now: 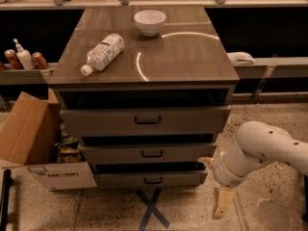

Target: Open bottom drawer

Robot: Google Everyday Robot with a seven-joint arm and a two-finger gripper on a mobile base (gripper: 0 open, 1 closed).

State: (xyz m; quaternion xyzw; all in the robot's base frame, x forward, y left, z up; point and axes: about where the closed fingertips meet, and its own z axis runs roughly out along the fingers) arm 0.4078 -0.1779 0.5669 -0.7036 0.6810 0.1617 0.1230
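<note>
The bottom drawer (150, 179) is the slimmest, narrowest grey front at the base of the cabinet, with a small black bar handle (153, 180). A dark gap shows above its front. The mid-sized drawer (150, 153) and the tall top drawer (144, 120) sit above it. My gripper (221, 204) hangs from the white arm (262, 150) to the right of the cabinet, low near the floor, pointing down. It is beside the bottom drawer's right end and apart from it, holding nothing.
A lying plastic bottle (102, 53) and a white bowl (149, 22) sit on the cabinet top (187, 57). An open cardboard box (36, 146) stands at the left. A blue tape X (151, 208) marks the floor in front. Cans and a pump bottle (21, 57) stand on a left shelf.
</note>
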